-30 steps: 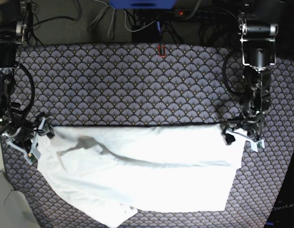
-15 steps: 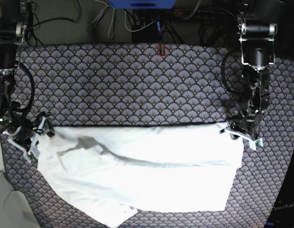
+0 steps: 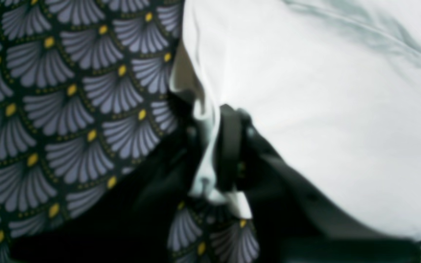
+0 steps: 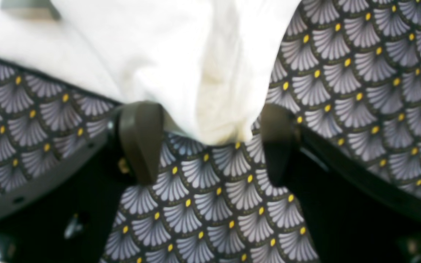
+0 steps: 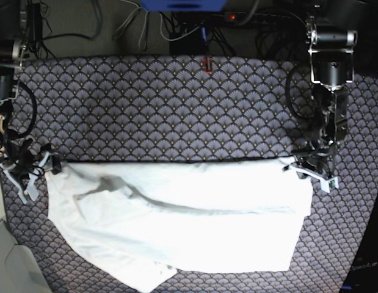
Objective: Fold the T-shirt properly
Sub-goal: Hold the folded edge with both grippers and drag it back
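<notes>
The white T-shirt [image 5: 176, 226] lies spread and wrinkled across the near half of the table, its far edge straight and one part trailing toward the front. My left gripper [image 5: 306, 171] is at the shirt's far right corner. In the left wrist view it [image 3: 214, 146] is shut on a thin fold of the T-shirt [image 3: 323, 109]. My right gripper [image 5: 35, 173] is at the shirt's far left corner. In the right wrist view it [image 4: 210, 142] is open, and the tip of the T-shirt [image 4: 159, 44] lies loose between its fingertips [image 4: 141, 138].
A dark cloth with a fan pattern [image 5: 176, 110] covers the table. A small red object [image 5: 207, 64] lies at the far edge. Cables and a blue box [image 5: 182, 5] sit behind the table. A pale grey surface [image 5: 5, 262] shows at the front left corner.
My right gripper has moved left and down, to the shirt's left corner, and that corner now lies between its open fingers. My left gripper has stayed on the right corner.
</notes>
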